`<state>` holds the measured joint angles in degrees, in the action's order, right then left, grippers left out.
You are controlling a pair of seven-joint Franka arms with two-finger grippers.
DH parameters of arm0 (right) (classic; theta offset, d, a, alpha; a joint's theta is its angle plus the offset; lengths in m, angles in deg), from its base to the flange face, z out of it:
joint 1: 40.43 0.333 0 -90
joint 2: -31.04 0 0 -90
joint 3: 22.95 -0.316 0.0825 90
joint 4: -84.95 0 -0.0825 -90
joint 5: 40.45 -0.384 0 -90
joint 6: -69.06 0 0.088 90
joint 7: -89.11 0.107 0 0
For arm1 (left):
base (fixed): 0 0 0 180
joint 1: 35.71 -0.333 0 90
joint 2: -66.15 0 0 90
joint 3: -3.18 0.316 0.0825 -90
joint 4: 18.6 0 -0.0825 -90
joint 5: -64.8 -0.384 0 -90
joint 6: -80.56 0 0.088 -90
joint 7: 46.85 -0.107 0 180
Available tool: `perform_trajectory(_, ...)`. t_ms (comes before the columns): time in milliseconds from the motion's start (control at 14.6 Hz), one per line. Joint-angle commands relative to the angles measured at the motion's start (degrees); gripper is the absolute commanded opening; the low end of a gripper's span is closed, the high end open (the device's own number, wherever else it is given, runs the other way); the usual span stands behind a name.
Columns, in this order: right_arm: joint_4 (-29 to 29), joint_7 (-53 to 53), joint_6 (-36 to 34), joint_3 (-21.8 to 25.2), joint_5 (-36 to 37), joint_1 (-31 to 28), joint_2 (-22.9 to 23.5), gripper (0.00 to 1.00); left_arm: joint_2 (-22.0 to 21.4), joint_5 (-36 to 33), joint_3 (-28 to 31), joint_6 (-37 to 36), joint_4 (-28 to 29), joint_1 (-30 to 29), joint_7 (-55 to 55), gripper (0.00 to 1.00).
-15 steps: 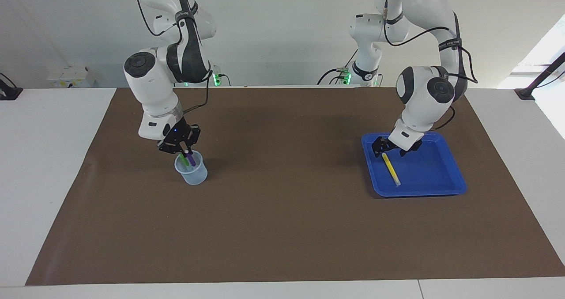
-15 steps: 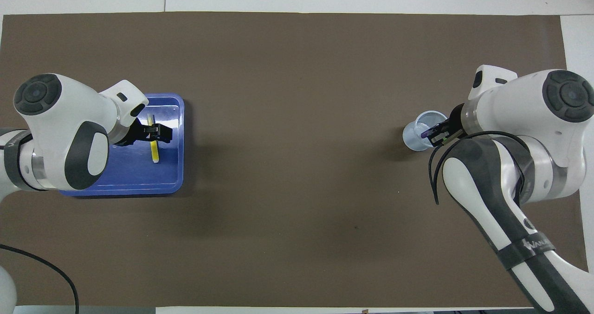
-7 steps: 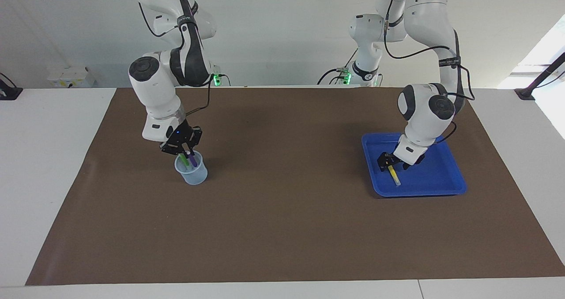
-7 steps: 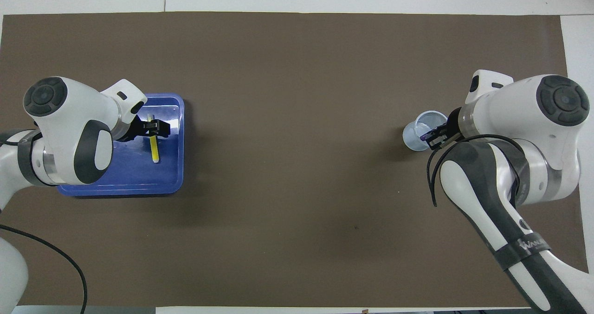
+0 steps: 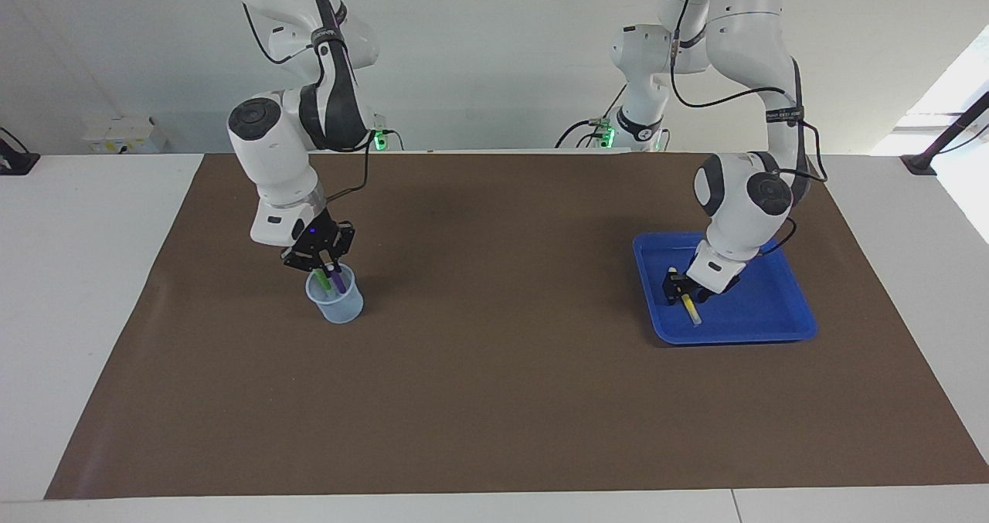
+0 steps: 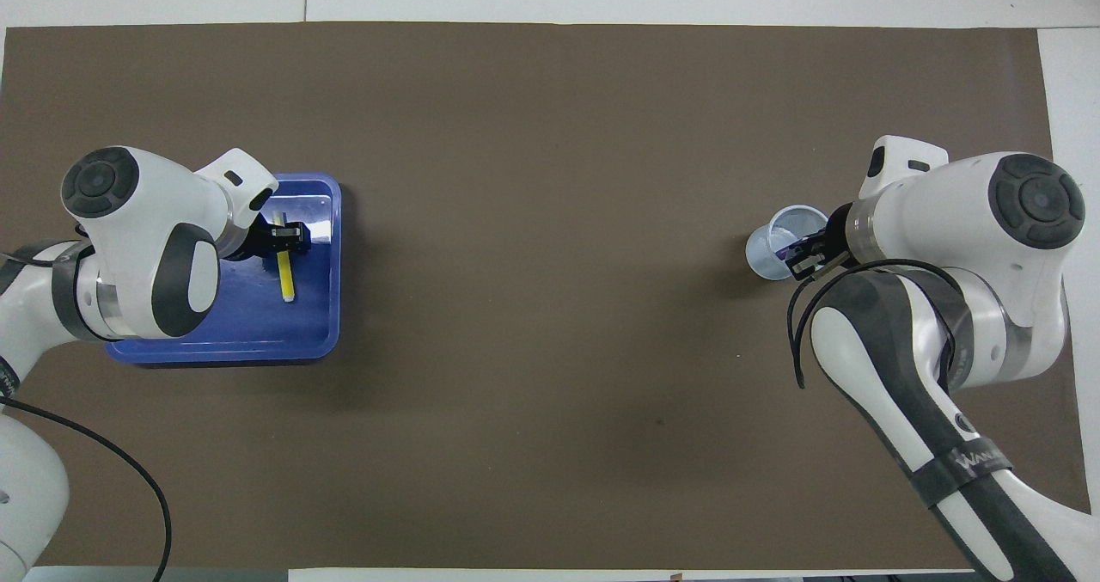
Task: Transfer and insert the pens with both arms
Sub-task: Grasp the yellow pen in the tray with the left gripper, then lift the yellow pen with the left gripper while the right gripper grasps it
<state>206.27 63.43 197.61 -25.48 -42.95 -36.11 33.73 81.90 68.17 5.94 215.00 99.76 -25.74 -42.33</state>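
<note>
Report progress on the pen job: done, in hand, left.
Done: the green pen stands in the clear cup. In hand: the right tool is shut on the purple pen, whose lower end is already inside the cup; the left tool is down on the yellow pen in the blue tray. Left: releasing the purple pen, then transferring and inserting the yellow one.

Robotics lab, by the look: two big white arms (image 5: 278, 152) mounted at a white counter (image 5: 93, 291) w/ a brown mat (image 5: 494, 399) over it, bare white wall (image 5: 479, 52) just above the mat, loose cabling (image 5: 587, 130) near the mat's edge.
</note>
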Motion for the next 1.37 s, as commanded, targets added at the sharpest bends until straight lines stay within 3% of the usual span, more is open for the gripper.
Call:
perform_trajectory(0, 1.8, -1.1, 1.0, -0.4, 1.3, -0.5, -1.4, 0.29, 0.6, -0.9, 0.0, 0.8, -0.4, -0.4, 0.2, 0.22)
perform_trajectory(69, 1.8, -1.1, 1.0, -0.4, 1.3, -0.5, -1.4, 0.49, 0.6, -0.9, -0.1, 0.6, -0.6, -0.4, 0.2, 0.06)
perform_trajectory(137, 1.7, -1.1, 1.0, -0.4, 1.3, -0.5, -1.4, 0.56, 0.6, -0.9, -0.1, 0.4, -0.8, -0.4, 0.2, 0.00)
perform_trajectory(274, 1.5, -1.2, 0.8, -0.4, 1.3, -0.5, -1.3, 0.76, 0.8, -0.9, -0.1, -0.1, -1.5, -1.0, 0.2, 0.00)
perform_trajectory(480, -0.4, -1.4, -0.9, -0.4, 1.3, -0.6, -0.8, 0.80, 0.9, -0.6, -0.2, -2.6, -3.2, -1.1, 0.2, 0.00)
perform_trajectory(892, -10.0, -0.4, -9.8, -0.9, -0.8, -0.3, 0.8, 0.79, 0.2, 2.9, 0.0, -13.0, -8.5, -1.2, 1.0, 0.00)
perform_trajectory(1097, -13.6, 2.5, -13.2, -1.2, -9.2, 0.9, 1.1, 0.79, -1.2, 4.5, 0.1, -20.0, -11.5, -1.1, 4.2, 0.00)
perform_trajectory(1303, -17.1, 16.1, -14.6, -1.2, -16.2, 3.3, 2.2, 0.79, -1.4, 12.1, 0.4, -30.0, -17.3, -1.2, 12.2, 0.00)
